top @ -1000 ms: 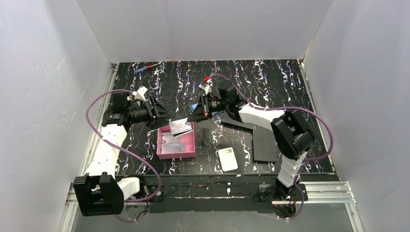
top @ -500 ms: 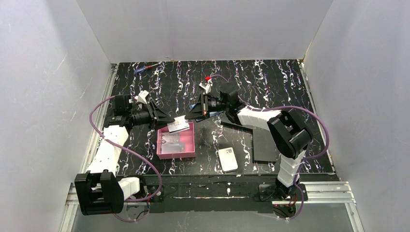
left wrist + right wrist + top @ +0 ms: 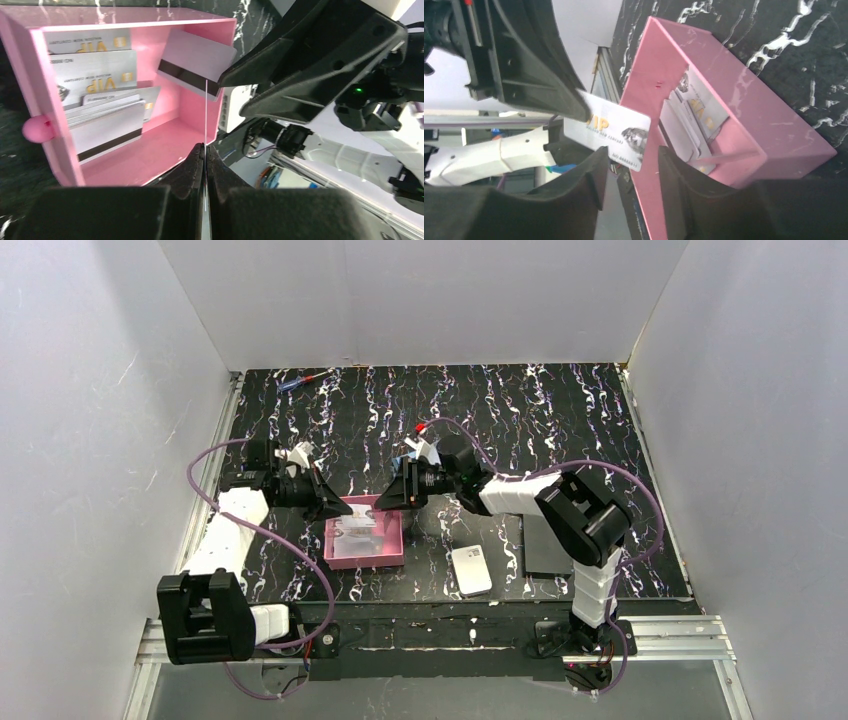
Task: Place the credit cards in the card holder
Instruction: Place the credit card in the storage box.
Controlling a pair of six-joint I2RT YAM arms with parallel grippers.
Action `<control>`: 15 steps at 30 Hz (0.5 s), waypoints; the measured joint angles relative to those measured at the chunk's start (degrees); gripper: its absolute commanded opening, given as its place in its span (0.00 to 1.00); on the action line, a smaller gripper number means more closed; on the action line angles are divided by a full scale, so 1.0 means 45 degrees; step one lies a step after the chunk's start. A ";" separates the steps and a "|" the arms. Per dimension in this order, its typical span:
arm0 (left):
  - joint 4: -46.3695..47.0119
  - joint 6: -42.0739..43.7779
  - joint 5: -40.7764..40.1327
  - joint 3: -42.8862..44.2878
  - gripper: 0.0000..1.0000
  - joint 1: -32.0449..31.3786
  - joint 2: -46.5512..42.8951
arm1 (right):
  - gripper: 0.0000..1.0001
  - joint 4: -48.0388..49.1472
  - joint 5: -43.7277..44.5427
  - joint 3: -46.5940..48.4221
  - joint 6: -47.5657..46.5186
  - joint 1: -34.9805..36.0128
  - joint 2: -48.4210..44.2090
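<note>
Over the far rim of the pink tray [image 3: 365, 560], my left gripper [image 3: 340, 508] and right gripper [image 3: 386, 502] meet tip to tip. The left gripper [image 3: 205, 146] is shut on a thin credit card, seen edge-on as a pale line rising from its jaws. That line ends at a striped card face [image 3: 192, 57] by the right gripper's tip. In the right wrist view a silver VIP card [image 3: 614, 127] sticks out from the left fingertip. The right gripper [image 3: 632, 150] stands open, its fingers apart from the card. More credit cards [image 3: 95, 75] lie in the tray. The card holder is the pink tray.
A white rounded block [image 3: 471, 570] lies right of the tray near the front. Flat black rectangles [image 3: 548, 540] sit under the right arm. A small blue and red tool [image 3: 300, 381] lies at the back left. White walls close in three sides.
The left gripper has shut on the card and the right gripper has opened off it. Both grippers moved nearer to the tray's far rim, the right one shifting left.
</note>
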 measured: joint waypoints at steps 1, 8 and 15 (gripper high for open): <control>-0.0238 0.0253 -0.0248 0.0136 0.00 0.0000 0.0049 | 0.58 -0.0097 0.0092 -0.0005 -0.0199 0.0044 -0.0005; -0.0952 0.1015 -0.0476 0.1010 0.00 0.0000 -0.0141 | 0.69 -0.3453 0.0743 0.0500 -0.3225 -0.0063 -0.1409; 0.0097 0.0432 0.0986 0.1083 0.00 -0.0005 -0.0529 | 0.74 -0.6717 0.0146 0.2205 -0.6173 -0.0554 -0.2142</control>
